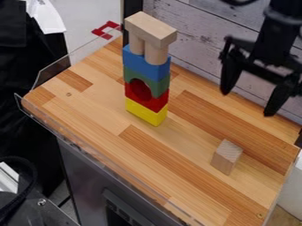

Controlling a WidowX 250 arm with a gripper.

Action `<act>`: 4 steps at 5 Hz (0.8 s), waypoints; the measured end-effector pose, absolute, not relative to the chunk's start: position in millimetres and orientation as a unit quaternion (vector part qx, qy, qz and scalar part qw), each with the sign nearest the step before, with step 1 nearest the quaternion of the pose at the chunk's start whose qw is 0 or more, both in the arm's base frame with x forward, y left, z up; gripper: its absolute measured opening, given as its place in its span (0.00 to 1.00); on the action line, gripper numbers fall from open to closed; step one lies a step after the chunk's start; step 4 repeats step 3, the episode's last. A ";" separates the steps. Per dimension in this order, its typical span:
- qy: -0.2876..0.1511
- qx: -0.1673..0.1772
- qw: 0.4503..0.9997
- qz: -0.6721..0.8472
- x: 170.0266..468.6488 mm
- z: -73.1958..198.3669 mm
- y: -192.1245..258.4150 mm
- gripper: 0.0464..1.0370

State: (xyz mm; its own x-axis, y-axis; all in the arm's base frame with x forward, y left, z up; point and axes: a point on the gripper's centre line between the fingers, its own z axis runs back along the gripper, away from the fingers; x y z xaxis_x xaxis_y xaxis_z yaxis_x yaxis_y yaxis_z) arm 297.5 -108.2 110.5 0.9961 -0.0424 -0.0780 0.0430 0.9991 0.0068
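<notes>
The gripper (247, 104), its two fingers spread wide with nothing between them, hangs at the upper right of the view, above the far side of the wooden tabletop (88, 102). A loose wooden block (226, 156) stands on the tabletop at the lower right, well apart from an upright tower composed, from the base upward, of a yellow block (145, 114), a red block (154, 103), a green arch (161, 86), a blue block (146, 66), two wooden cylinders (156, 54) and a wooden plank (147, 30) laid across them.
</notes>
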 end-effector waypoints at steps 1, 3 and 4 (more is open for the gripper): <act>0.039 0.004 0.999 -0.018 301.2 120.1 -103.0 0.96; 0.013 0.009 0.999 0.028 294.0 149.1 -75.7 0.96; 0.013 0.009 0.999 0.028 294.0 149.1 -75.7 0.96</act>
